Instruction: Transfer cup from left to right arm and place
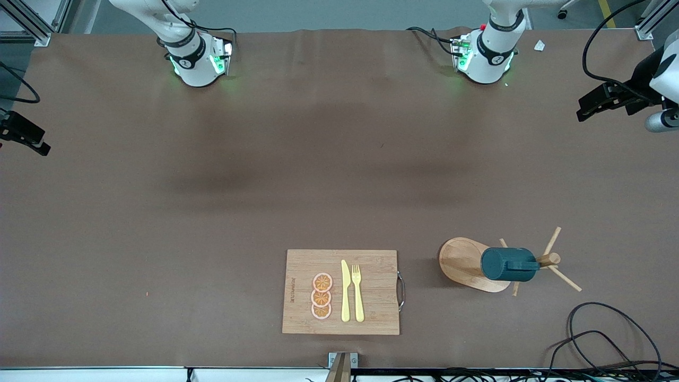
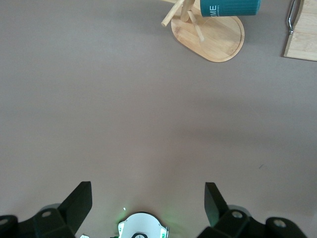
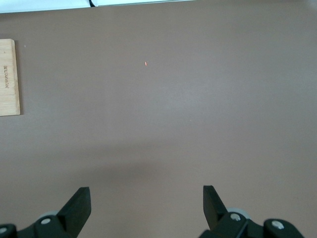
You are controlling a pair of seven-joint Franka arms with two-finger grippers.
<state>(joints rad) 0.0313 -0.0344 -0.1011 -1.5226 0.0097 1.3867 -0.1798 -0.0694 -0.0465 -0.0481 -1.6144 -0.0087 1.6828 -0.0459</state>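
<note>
The dark teal cup [image 1: 509, 263] hangs sideways on a peg of a wooden mug tree [image 1: 467, 263], near the front camera toward the left arm's end of the table. It also shows in the left wrist view [image 2: 230, 7], on the tree [image 2: 213, 34]. My left gripper [image 1: 597, 103] is open and empty, high above the table's left-arm end, well apart from the cup; its fingers [image 2: 79, 202] stand wide around bare table. My right gripper [image 1: 29, 139] is open and empty, high over the right arm's end; in the right wrist view its fingers [image 3: 79, 203] are wide apart.
A bamboo cutting board [image 1: 371, 265] with a metal handle lies beside the mug tree, toward the right arm's end. On it lie three orange slices [image 1: 321, 296], a yellow knife [image 1: 345, 292] and a yellow fork [image 1: 358, 292]. Black cables [image 1: 599, 334] lie near the table's front corner.
</note>
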